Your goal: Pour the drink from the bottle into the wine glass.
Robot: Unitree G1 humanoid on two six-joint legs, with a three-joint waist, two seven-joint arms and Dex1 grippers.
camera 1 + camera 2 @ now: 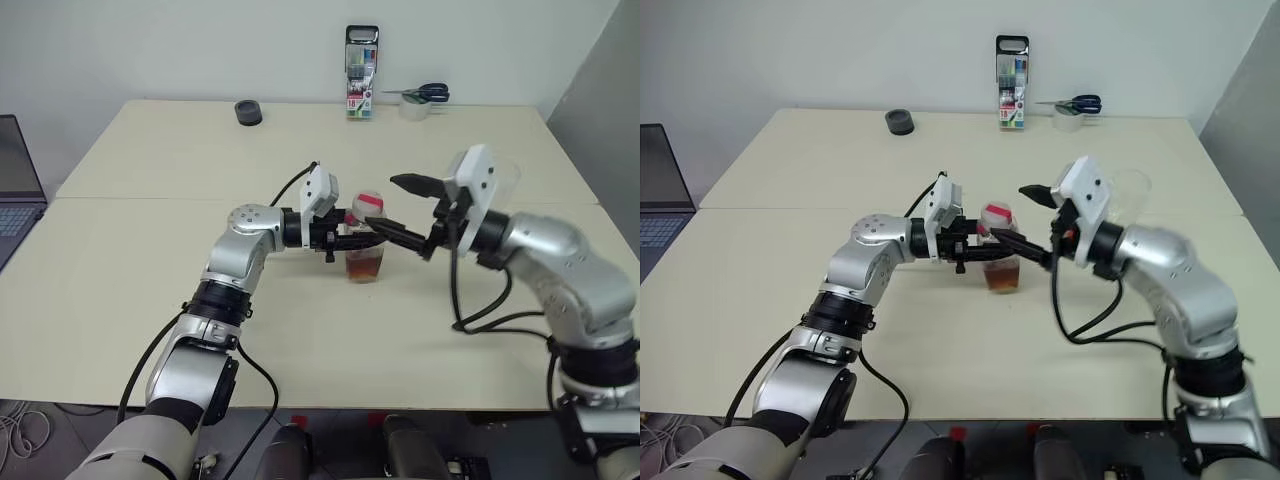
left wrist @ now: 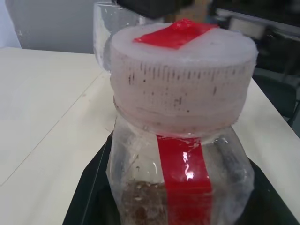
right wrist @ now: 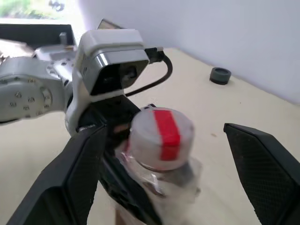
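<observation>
The bottle (image 1: 364,250) stands mid-table, a small clear plastic one with a ribbed white cap (image 2: 180,79) and a red strip over the cap and down its side. The amber drink (image 1: 364,266) fills its lower part. My left gripper (image 1: 347,240) comes in from the left, level, and is shut on the bottle's body just below the neck. My right gripper (image 3: 164,173) is open, with one black finger on each side of the cap and clear of it. The wine glass (image 1: 1131,191), clear, stands partly hidden behind my right wrist.
Along the table's far edge are a black round lid (image 1: 248,112), an upright marker pack (image 1: 361,70), and scissors lying on a tape roll (image 1: 420,98). A laptop (image 1: 14,190) sits off the left side. A seam crosses the table (image 1: 150,198).
</observation>
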